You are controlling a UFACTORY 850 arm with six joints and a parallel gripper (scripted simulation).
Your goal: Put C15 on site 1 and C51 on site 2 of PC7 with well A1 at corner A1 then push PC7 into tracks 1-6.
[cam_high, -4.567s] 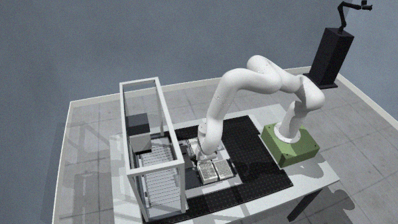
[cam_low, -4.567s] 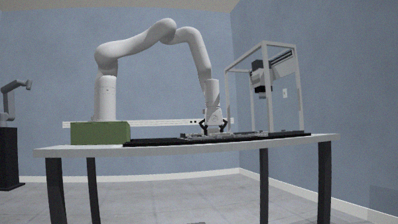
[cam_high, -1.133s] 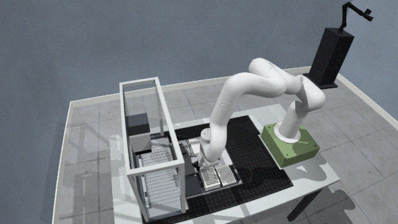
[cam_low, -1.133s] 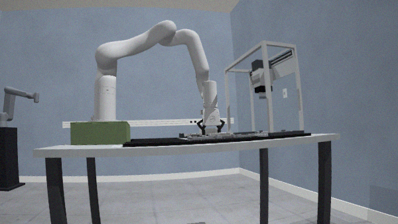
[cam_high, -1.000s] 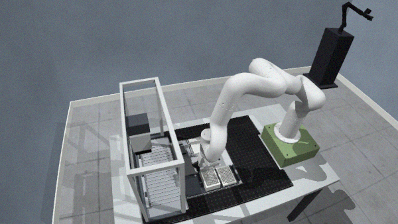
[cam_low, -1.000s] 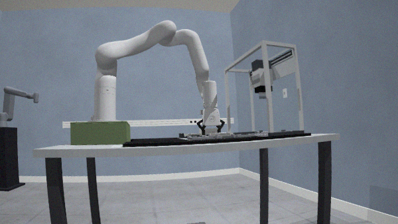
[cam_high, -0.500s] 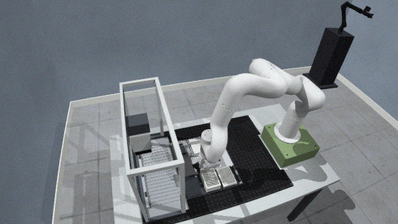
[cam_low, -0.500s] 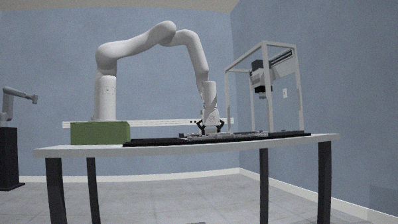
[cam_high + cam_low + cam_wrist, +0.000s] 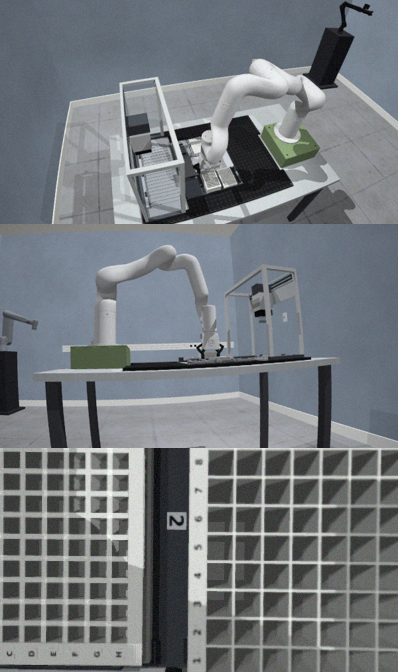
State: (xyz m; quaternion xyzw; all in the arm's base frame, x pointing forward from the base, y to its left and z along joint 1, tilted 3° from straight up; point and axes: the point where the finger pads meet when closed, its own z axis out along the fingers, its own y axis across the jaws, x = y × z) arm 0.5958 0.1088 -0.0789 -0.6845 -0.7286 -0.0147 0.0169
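Observation:
The wrist view looks straight down on two plates lying side by side on the dark carrier PC7 (image 9: 172,598). A label "2" (image 9: 176,521) sits on the strip between them. The left plate (image 9: 70,553) has small wells and row letters C to H; it looks like C15. The right plate (image 9: 300,563) has larger, deeper wells and column numbers 1 to 8; it looks like the deep-well block C51. Both also show in the top view, C51 (image 9: 210,180) and C15 (image 9: 227,177). My gripper (image 9: 209,352) is down at them, its fingers around C51. C16 is hidden behind the arm.
The white instrument frame (image 9: 152,146) stands over the loading rails (image 9: 157,179), left of the carrier. Wire-like nests (image 9: 190,147) lie behind the arm's wrist. The green arm base (image 9: 290,146) is at the right. A black stand with a small robot arm is at the far corner.

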